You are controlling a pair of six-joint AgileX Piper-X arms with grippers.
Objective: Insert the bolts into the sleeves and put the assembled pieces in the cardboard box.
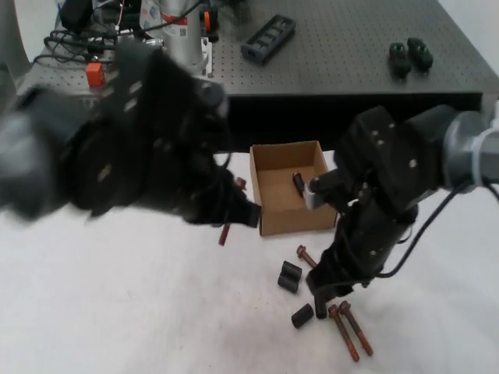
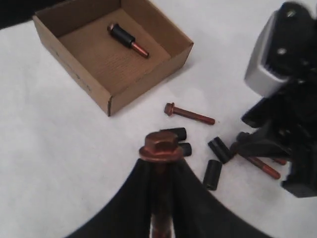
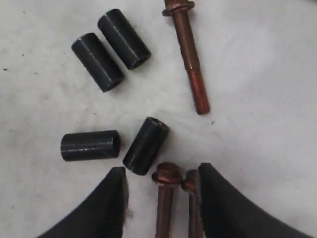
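The left gripper (image 2: 161, 171) is clamped on a copper-coloured bolt (image 2: 159, 148). The shank is pinched between its fingers and the hex head stands proud of the tips, up off the white cloth (image 2: 59, 163) beside the cardboard box (image 2: 151, 79). That bolt wants a sleeve, and the sleeves all lie under the other arm.

The right gripper (image 3: 161, 171) hangs low over the scatter, fingers spread and holding nothing. Between them lies a pair of bolts (image 3: 166, 198), side by side, shanks running back along the fingers; I doubt those are what it is after. The nearest sleeve (image 3: 146, 145) sits just beyond the tips, off toward one finger (image 3: 106, 208), with its long axis slanted across the gap rather than square to it. A second sleeve (image 3: 90, 145) lies close by its end. Two more sleeves (image 3: 124, 38) lie together farther out, near a loose bolt (image 3: 188, 54).

So the right arm is much the nearer, and I'd judge it must shift sideways and twist to close across that slanted sleeve. One assembled piece (image 2: 128, 40) lies in the box.
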